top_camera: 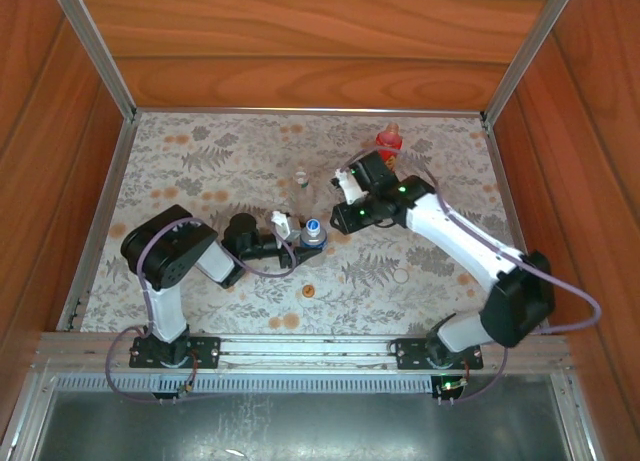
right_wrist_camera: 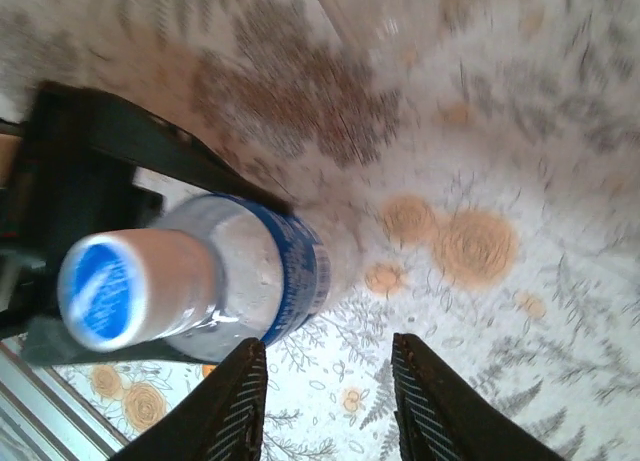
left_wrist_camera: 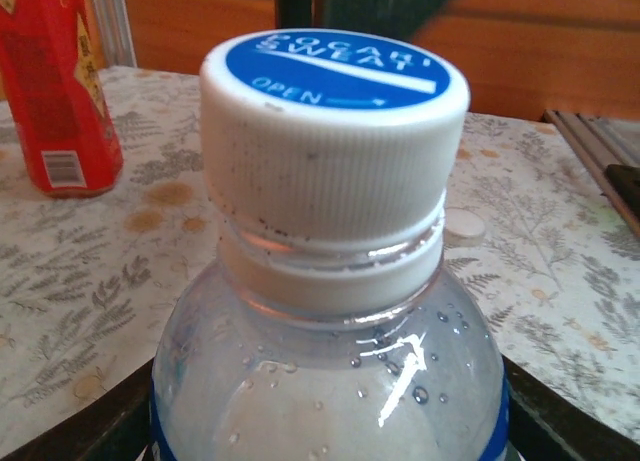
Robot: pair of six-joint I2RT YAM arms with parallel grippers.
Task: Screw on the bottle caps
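My left gripper (top_camera: 300, 243) is shut on the short clear bottle with the blue label (left_wrist_camera: 330, 381), holding it upright; its dark fingers (left_wrist_camera: 120, 426) show at the bottle's sides. The blue-topped cap (left_wrist_camera: 335, 131) sits on the bottle's neck. My right gripper (right_wrist_camera: 330, 401) hovers open just beside and above this bottle (right_wrist_camera: 250, 271), nothing between its fingers (right_wrist_camera: 235, 401). The red bottle (top_camera: 388, 141) stands at the back right, the slim clear bottle (top_camera: 300, 178) behind the held one. An orange cap (top_camera: 308, 290) and a white cap (top_camera: 400, 275) lie on the table.
The floral table cloth (top_camera: 200, 161) is walled by wooden panels (top_camera: 300, 41) at the back and sides, with a metal rail (top_camera: 320, 349) along the near edge. The right arm's elbow (top_camera: 520, 296) juts out at the right.
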